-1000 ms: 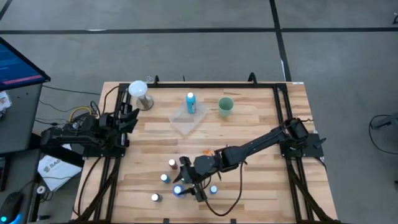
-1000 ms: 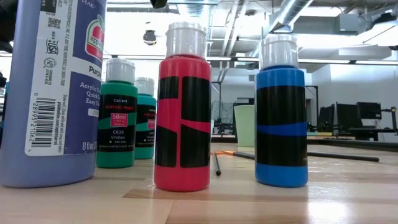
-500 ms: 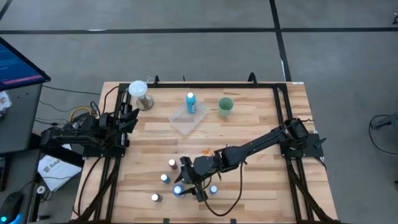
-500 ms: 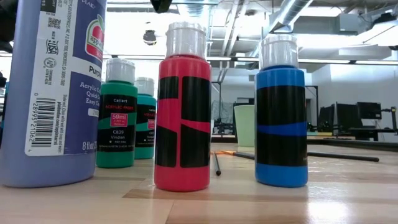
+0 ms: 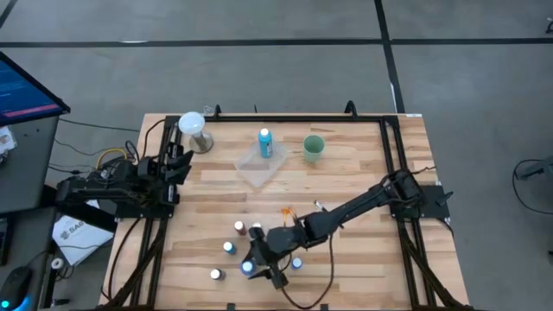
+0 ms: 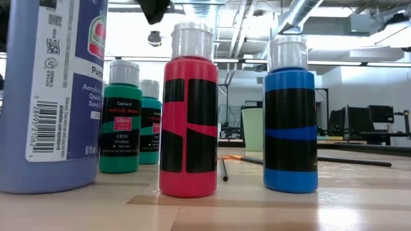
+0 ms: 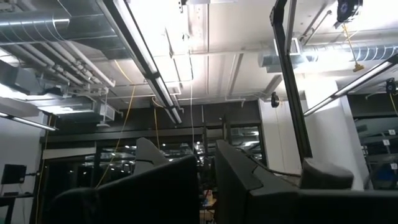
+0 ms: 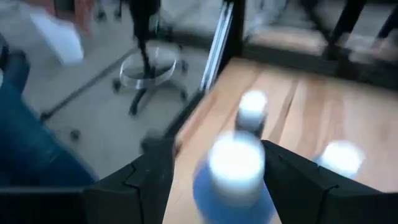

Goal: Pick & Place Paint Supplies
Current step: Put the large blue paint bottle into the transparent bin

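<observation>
Since a second ago the right gripper [image 5: 256, 264] has slid toward the table's near edge, its fingers now spread around a large blue bottle [image 8: 233, 174], apparently to grasp it. The left gripper [image 5: 177, 164] waits at the left edge; whether its fingers are open or shut I cannot tell. Labels read "Purp", then " Viridian" on the green bottle [image 6: 122, 119].

So the right arm is reaching way out, stretching low and diagonally from its mount at the right edge toward the near-left part of the worktop. Its end effector [image 5: 256, 266] is tilted well over with fingers [image 8: 149, 180] spread apart. The left arm is sitting folded at the left edge, its end effector [image 5: 179, 164] tilting upward, though whether it's open or closed I can't tell.
</observation>
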You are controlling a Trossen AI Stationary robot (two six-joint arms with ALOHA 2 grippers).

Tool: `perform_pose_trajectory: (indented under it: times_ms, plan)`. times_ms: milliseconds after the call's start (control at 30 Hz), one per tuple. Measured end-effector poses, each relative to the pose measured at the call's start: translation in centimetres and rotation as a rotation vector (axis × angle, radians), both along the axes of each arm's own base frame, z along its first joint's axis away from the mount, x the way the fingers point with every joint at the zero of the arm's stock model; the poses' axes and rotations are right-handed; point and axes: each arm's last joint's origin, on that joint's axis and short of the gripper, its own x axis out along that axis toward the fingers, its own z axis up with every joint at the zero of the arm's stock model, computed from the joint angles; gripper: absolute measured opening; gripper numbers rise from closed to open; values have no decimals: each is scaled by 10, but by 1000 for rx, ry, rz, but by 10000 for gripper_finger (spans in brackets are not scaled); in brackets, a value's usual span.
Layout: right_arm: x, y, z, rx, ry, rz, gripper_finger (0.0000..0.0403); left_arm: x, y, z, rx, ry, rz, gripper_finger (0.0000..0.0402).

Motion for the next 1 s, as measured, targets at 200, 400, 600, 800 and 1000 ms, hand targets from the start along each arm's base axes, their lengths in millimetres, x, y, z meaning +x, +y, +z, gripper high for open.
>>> perform_pose_trajectory:
  times_ms: [200, 400, 600, 800, 1000]
  plan:
    - [2, 1, -5, 1, -3, 0, 225, 2, 0, -1, -1, 19, 0, 1]
    - [2, 2, -6, 0, -3, 0, 214, 6, 0, -3, -2, 47, 0, 1]
    - [2, 1, -6, -2, -1, -1, 131, 10, 1, -6, -4, 82, 0, 1]
    - [2, 2, -6, -1, -2, -2, 106, 14, 1, -9, -7, 120, 0, 1]
    - [2, 2, 8, 18, -42, -1, 106, 19, 1, -12, -9, 164, 0, 1]
